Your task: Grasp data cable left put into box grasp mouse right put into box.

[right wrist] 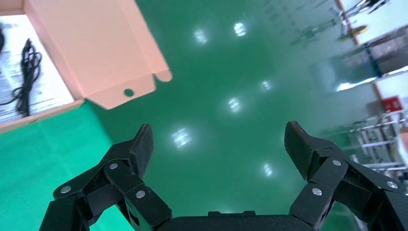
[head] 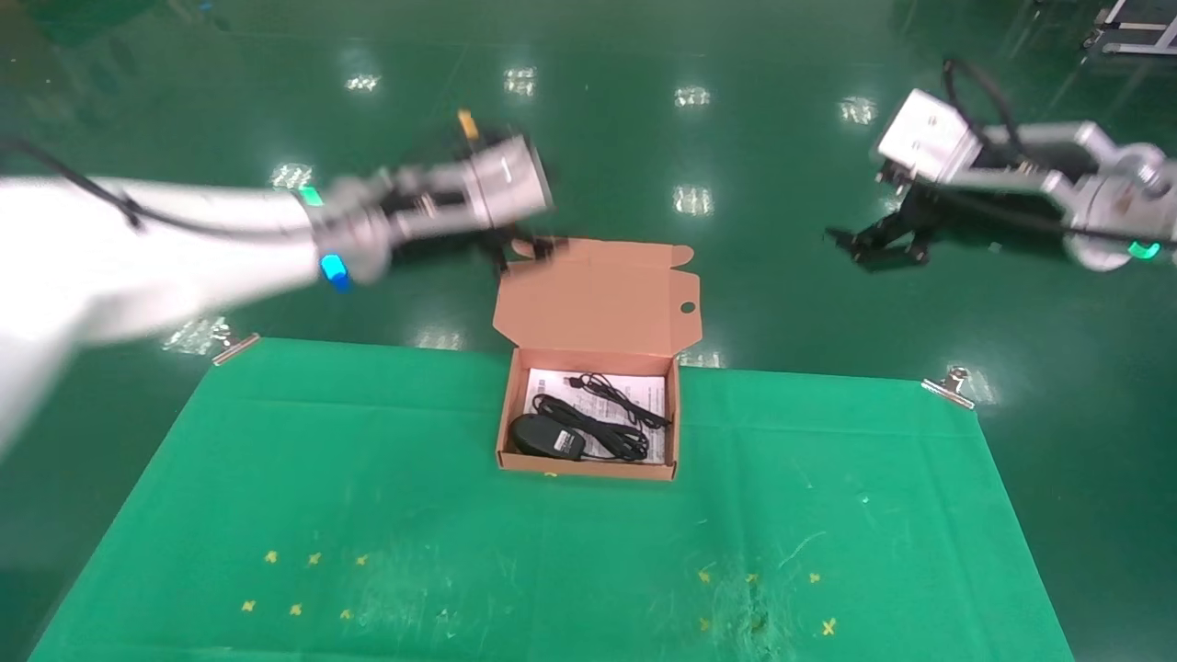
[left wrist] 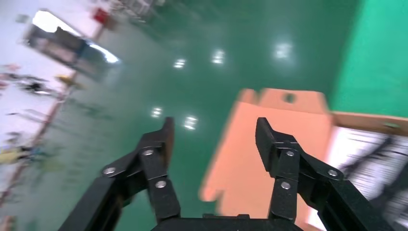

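Note:
The salmon-orange box (head: 588,471) stands open at the table's far middle, its lid (head: 598,299) folded back. The black mouse (head: 547,435) lies in its front left corner on the white sheet (head: 648,391). The black data cable (head: 625,402) lies beside it, toward the back right. My left gripper (head: 524,250) is open and empty, raised behind the lid's left edge. In the left wrist view, my left gripper (left wrist: 215,132) faces the lid (left wrist: 279,139). My right gripper (head: 878,244) is open and empty over the floor, far right of the box. The right wrist view shows my right gripper (right wrist: 220,137), the lid (right wrist: 96,48) and the cable (right wrist: 26,72).
A green cloth (head: 368,478) covers the table, held by metal clips at the far corners (head: 234,348) (head: 952,384). Small yellow cross marks (head: 313,558) dot its near part. Shiny green floor (head: 782,303) lies beyond the table.

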Tool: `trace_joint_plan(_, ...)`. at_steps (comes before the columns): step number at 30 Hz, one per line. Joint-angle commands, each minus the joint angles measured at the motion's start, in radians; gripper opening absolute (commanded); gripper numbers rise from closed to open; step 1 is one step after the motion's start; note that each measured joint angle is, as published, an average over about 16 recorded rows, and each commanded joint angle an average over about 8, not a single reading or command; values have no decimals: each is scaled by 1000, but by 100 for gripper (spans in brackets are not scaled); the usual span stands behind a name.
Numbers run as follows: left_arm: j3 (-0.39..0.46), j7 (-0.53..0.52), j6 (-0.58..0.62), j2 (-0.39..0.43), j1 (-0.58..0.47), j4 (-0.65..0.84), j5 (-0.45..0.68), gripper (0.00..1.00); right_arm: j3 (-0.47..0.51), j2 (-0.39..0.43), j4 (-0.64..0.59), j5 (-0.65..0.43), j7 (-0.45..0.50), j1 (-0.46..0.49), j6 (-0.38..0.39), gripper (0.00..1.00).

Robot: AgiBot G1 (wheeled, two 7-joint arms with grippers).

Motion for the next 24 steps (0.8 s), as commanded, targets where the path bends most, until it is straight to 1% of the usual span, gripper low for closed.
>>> trace_joint_plan(1, -13, -4, -10, -12, -22, -13, -11, 100, -5, -2, 9, -15, -13, 23, -10, 100)
trace_joint_plan(4, -41, -21, 4, -38, -18, -41, -38, 100, 13, -1, 17, -2, -24, 20, -34, 100)
trace_joint_plan(6, -58, -35, 27, -55, 0, -60, -55, 100, 34, 2, 22, 22, -32, 1, -55, 100)
trace_joint_plan(24, -226, -182, 264, -237, 188, -262, -228, 100, 290, 41, 80, 301, -126, -225, -304, 100)
